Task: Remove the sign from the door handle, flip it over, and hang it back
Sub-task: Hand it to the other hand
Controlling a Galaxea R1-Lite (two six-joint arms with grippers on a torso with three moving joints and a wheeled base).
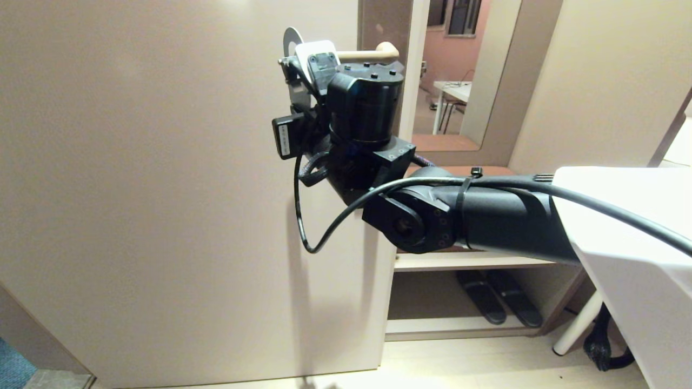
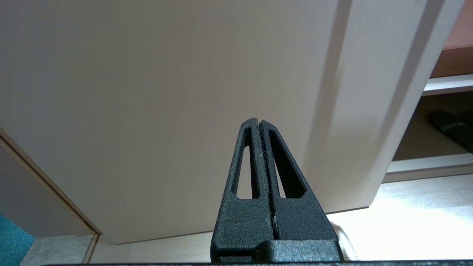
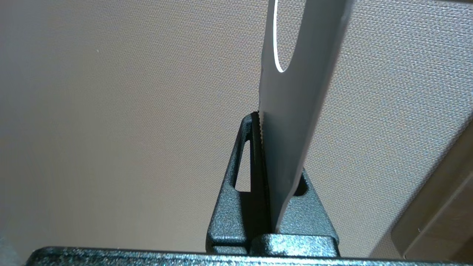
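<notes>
Your right gripper point(image 3: 264, 122) pinches the thin, stiff grey card sign point(image 3: 295, 122) by its solid lower end, just beside the slim beige lever handle point(image 1: 373, 53); it looks light and slippery.

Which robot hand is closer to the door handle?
The right. The right gripper is shut on the sign, up beside the door handle. The left gripper is shut, empty, out in front of the door, far from the handle.
</notes>
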